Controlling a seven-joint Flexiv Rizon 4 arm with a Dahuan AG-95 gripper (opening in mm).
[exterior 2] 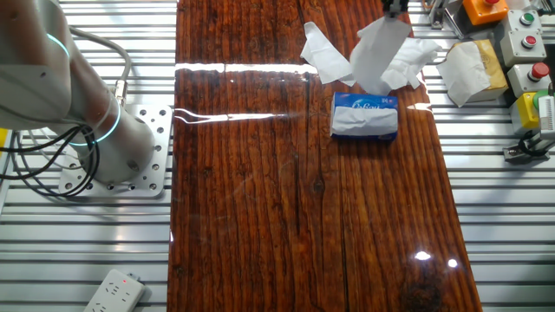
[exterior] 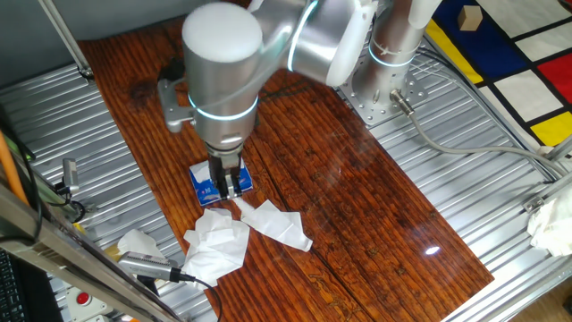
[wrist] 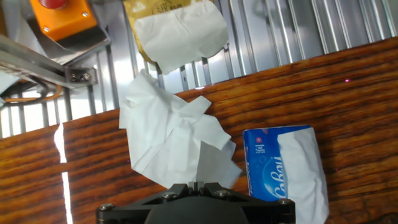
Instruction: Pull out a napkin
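Tool [exterior: 230, 183] clenched on napkin [exterior 2: 379, 54], sheet hanging below it beside blue pack [exterior 2: 365, 116].

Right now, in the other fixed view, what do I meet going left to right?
Power strip → robot base → blue pack → yellow bag → button boxes.

Glossy, grained wood table [exterior 2: 260, 173]; ribbed metal surround [exterior 2: 503, 225]; soft, creased matt paper napkin [wrist: 168, 137]; shiny blue plastic tissue pack [exterior 2: 364, 117].
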